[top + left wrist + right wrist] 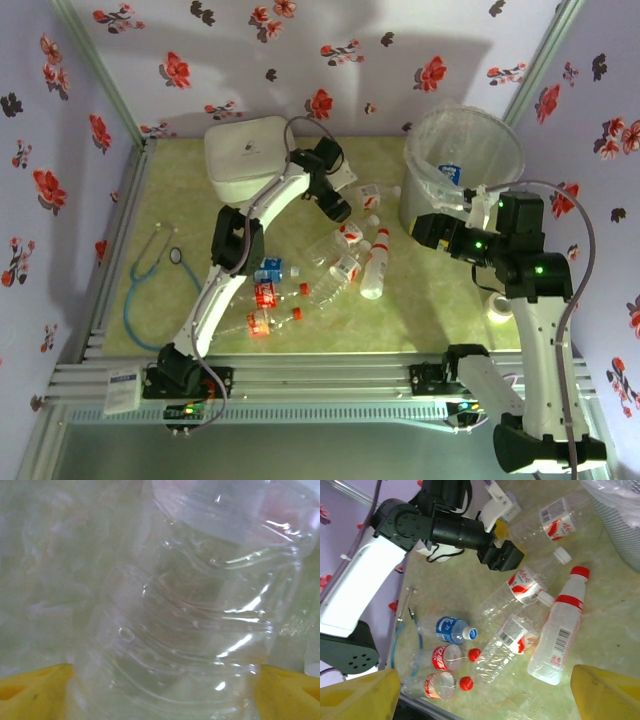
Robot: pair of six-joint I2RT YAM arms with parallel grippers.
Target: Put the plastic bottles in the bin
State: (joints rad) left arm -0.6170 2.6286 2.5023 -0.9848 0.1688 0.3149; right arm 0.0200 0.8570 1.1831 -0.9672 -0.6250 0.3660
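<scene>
**Bottles strewn mid-table, one arm astride a catch.** Seven plastic bottles (345,268) lie scattered across the middle of the green worktop (440,310). One is a blue-labelled bottle (447,629) and the other six carry red markings. At least one more, its label blue, rests inside the single bin (415,170) in the far right corner.

The left pincer (165,695) straddles a clear ribbed bottle (200,620), with a yellow fingertip at each flank. Whether it presses the plastic cannot be told. The right pincer (482,692) hangs with its jaws wide apart and nothing between them, just beside the bin's near wall in the overhead view.

One white box (245,160) sits at the far left against the back wall, and one stethoscope (150,270) curls along the left edge. Two red-labelled bottles lie close to the near rail (320,375). Bare worktop stretches between the cluster and the right arm's base, and in front of the bin.
</scene>
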